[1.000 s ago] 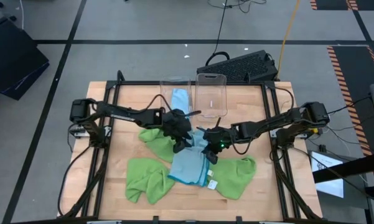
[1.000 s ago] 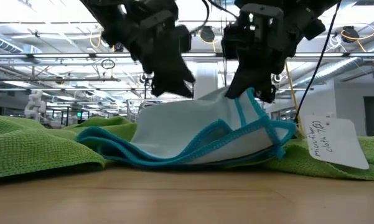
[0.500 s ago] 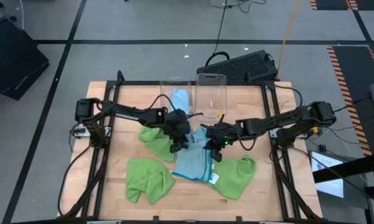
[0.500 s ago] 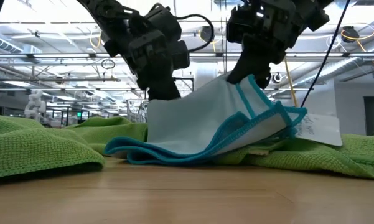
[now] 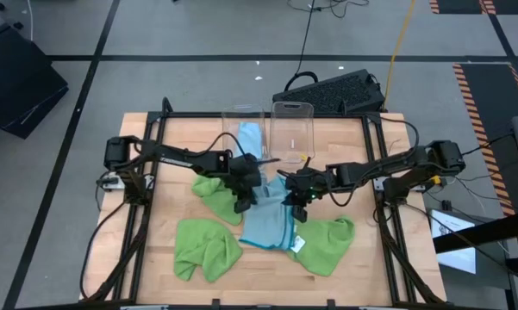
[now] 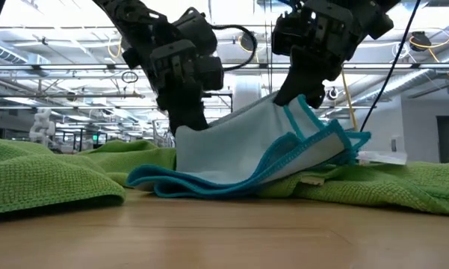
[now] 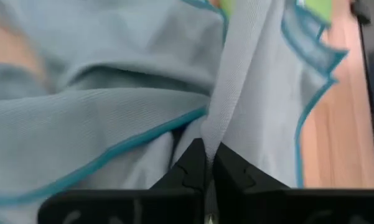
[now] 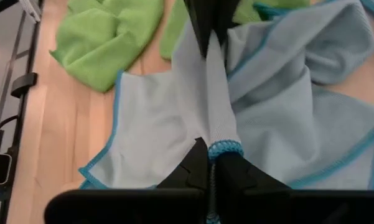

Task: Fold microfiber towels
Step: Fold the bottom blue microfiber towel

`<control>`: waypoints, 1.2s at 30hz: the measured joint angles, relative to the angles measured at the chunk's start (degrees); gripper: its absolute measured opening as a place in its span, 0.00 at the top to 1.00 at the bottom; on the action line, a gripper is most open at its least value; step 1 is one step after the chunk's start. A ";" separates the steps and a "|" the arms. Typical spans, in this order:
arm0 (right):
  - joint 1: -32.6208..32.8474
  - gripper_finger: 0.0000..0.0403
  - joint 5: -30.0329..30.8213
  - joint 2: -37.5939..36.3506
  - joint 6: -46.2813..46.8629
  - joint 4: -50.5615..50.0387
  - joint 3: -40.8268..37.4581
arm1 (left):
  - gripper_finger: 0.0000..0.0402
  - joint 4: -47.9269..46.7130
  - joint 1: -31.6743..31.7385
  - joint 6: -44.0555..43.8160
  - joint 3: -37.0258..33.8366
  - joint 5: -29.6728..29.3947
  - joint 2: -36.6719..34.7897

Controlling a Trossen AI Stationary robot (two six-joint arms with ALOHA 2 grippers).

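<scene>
A light blue microfiber towel (image 5: 267, 222) with a teal hem lies crumpled at the table's middle, its near part on the wood and on a green towel. My left gripper (image 5: 244, 198) is shut on its left side, and my right gripper (image 5: 295, 200) is shut on its right side. The cloth (image 6: 239, 153) rises between them in the low view. Lime green towels (image 5: 214, 189) lie at the near left (image 5: 207, 250), the near right (image 5: 329, 245) and under my left arm. My left gripper pinches a raised fold of the blue towel (image 7: 216, 127) between its two fingers, slanting down from the table's left. The fold stands up from the fingers; the rest of the cloth sags onto the table. My right gripper pinches the towel's teal hemmed edge (image 8: 224, 149) between its two fingers, slanting down from the table's right. That edge is lifted clear. A ridge of cloth (image 8: 208, 93) runs fairly straight from it to the left gripper's fingers (image 8: 203, 28), while the lower part lies on the table.
Two clear bins stand at the far edge, the left one (image 5: 244, 129) holding another light blue towel (image 5: 252, 138), the right one (image 5: 293, 129) beside it. A white tag (image 5: 296, 246) lies on the near right green towel. Bare wood shows at the near edge (image 5: 259, 284).
My left gripper has come down onto the blue towel's left side and shut on a fold of it. My right gripper has risen a little, rolling, with the hemmed edge. The towel's upper part has been drawn up and toward the far edge; its near part stays on the table.
</scene>
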 joint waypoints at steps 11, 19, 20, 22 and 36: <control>-0.50 1.00 -0.15 -0.04 2.56 -0.35 0.02 | 0.96 -4.02 -2.53 -5.08 -0.04 -9.80 -8.01; 0.89 1.00 0.04 -0.07 9.97 0.22 0.04 | 0.98 -5.61 -11.77 -7.18 -0.01 -24.25 -9.02; 1.39 1.00 0.02 -0.04 9.57 0.38 0.04 | 0.98 -5.63 -13.18 -7.20 -0.01 -25.91 -8.97; 2.65 1.00 0.03 -0.04 8.41 0.58 0.04 | 0.99 -5.64 -15.60 -8.59 -0.01 -28.58 -8.97; 8.63 0.99 -0.07 5.11 16.04 10.08 0.00 | 0.98 -6.49 -23.11 -14.72 -0.39 -38.52 -8.13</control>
